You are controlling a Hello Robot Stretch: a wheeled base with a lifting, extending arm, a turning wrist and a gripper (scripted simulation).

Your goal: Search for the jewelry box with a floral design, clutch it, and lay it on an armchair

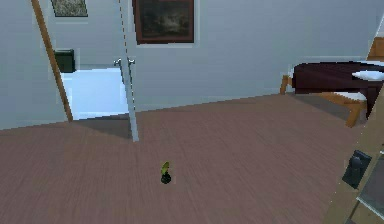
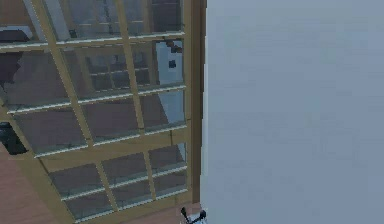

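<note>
Well, where the jewelry box is I cannot tell. On the wooden floor (image 1: pixel 250 150), at about six o'clock in the forward view, sits a small dark thing (image 1: pixel 166 176) with a yellow-green top. It is too small to say what it is, so it may be worth a closer look. A grey door (image 1: pixel 128 90) stands open at ten o'clock, and past it at nine o'clock is a bright room (image 1: pixel 95 92). A bed (image 1: pixel 325 76) with a dark cover and a white pillow (image 1: pixel 368 74) is at three o'clock.

In the arm side view, a big wooden frame with glass panes (image 2: pixel 110 110) goes from nine to twelve o'clock, and a bare grey wall (image 2: pixel 300 100) is at three o'clock. At six o'clock, right at the bottom edge, a little dark and white bit looks like the gripper (image 2: pixel 193 215). I cannot tell how its fingers are set or whether it holds anything.

I think the job is at the looking step. A box like that is likely small, hard and light. Its sides may be smooth and slippy, and the lid may flop up. I would take it by two flat sides, low on the body, not by the lid, and keep it level.
</note>
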